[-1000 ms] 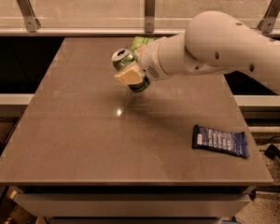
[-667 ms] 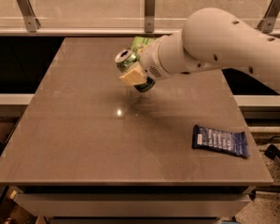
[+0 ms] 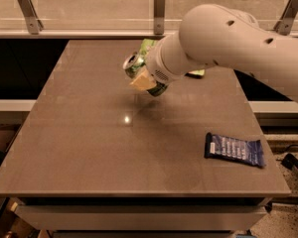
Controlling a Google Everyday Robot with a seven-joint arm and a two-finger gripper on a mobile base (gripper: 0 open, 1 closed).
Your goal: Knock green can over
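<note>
The green can (image 3: 133, 64) is a light-green drink can with a silver top. It is tilted, top pointing left, and held off the brown table (image 3: 89, 148) near its far middle. My gripper (image 3: 143, 75) is shut on the can, with a beige finger pad (image 3: 142, 82) pressed on its side. The white arm reaches in from the right and hides the far side of the can.
A flat green snack bag (image 3: 148, 45) lies behind the gripper, mostly hidden by the arm, its other end showing at the right (image 3: 196, 74). A dark blue snack packet (image 3: 234, 150) lies at the front right. A glass rail with metal posts (image 3: 159, 9) runs along the far edge.
The gripper and the tilted can have shifted slightly to the right and a little further back. The bag and packet have not moved.
</note>
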